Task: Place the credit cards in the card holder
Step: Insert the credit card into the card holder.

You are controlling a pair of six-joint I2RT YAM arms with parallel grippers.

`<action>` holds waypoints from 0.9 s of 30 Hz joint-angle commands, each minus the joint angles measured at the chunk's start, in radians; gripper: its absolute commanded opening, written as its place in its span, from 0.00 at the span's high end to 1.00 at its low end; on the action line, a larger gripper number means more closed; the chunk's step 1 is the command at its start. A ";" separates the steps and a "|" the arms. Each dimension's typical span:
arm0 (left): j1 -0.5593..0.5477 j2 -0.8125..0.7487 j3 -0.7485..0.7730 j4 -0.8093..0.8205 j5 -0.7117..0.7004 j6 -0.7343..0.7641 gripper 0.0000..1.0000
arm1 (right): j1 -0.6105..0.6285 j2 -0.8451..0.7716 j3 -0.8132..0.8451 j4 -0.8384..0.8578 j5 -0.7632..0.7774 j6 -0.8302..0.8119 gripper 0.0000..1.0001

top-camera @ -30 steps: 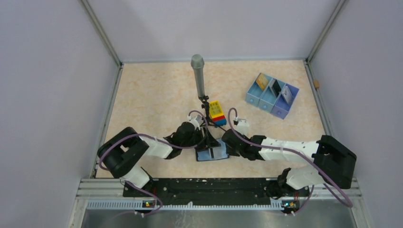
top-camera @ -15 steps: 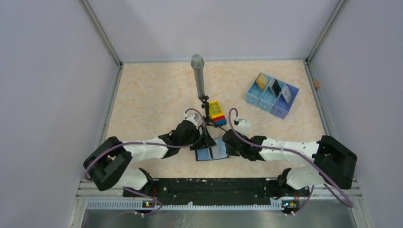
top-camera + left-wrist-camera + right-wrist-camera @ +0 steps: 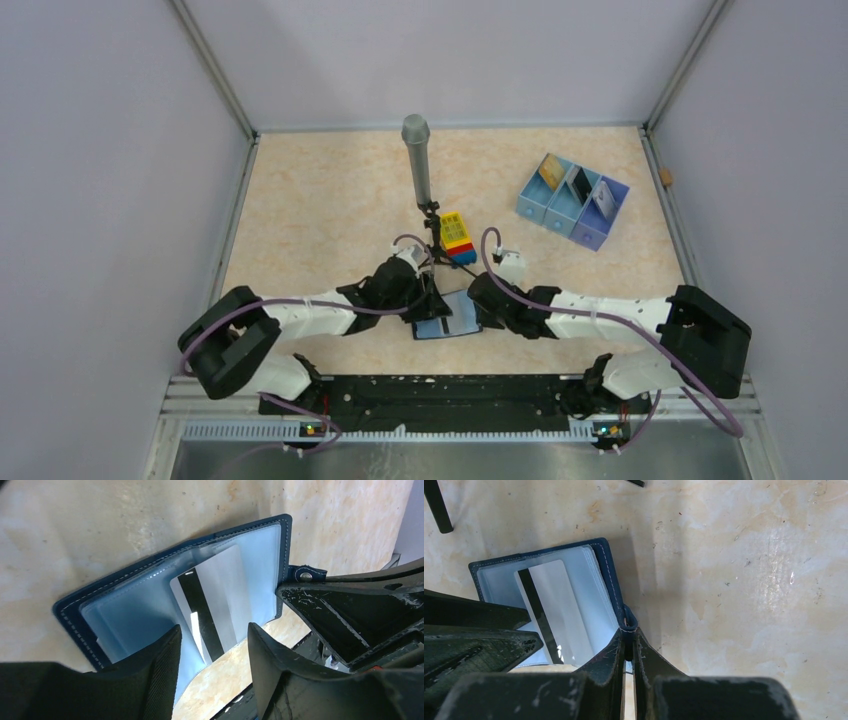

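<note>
Right fingers (image 3: 609,662) pinched the card holder's (image 3: 600,570) tab (image 3: 629,622); left fingers (image 3: 160,670), parted, straddled one half-slotted card (image 3: 220,595); other cards (image 3: 577,183) sat in the tray (image 3: 527,207).

Left wrist cam: the near end of the pale grey card (image 3: 220,590) shows between the fingers of the left tool (image 3: 214,630), but no clue how deep it sits in the slot. The snap tab (image 3: 629,622) is half swallowed by the right tool (image 3: 629,642). From the top cam, the card holder (image 3: 447,318) is mostly buried, with just a blue patch showing. The cards (image 3: 550,172) in the tray (image 3: 560,222) are too tiny to read.
</note>
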 commanded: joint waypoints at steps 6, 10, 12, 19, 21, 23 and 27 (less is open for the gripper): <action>-0.036 0.107 0.058 0.031 0.068 -0.018 0.52 | 0.012 -0.019 -0.024 0.036 0.018 0.005 1.00; -0.046 0.148 0.109 0.001 0.072 -0.003 0.52 | 0.012 -0.032 -0.036 0.069 0.002 0.008 1.00; -0.049 0.162 0.130 -0.009 0.078 0.001 0.53 | 0.012 -0.045 -0.045 0.087 -0.006 0.009 1.00; -0.061 0.195 0.199 -0.092 0.045 0.043 0.51 | 0.012 -0.076 -0.053 0.097 -0.013 0.009 1.00; -0.062 0.198 0.217 -0.116 0.031 0.058 0.50 | 0.012 -0.089 -0.056 0.093 -0.008 0.010 0.98; -0.062 0.198 0.237 -0.132 0.025 0.069 0.49 | 0.013 -0.109 -0.061 0.084 -0.002 0.012 0.96; -0.065 0.187 0.249 -0.121 0.034 0.073 0.48 | 0.012 -0.148 -0.062 0.048 0.022 0.016 0.91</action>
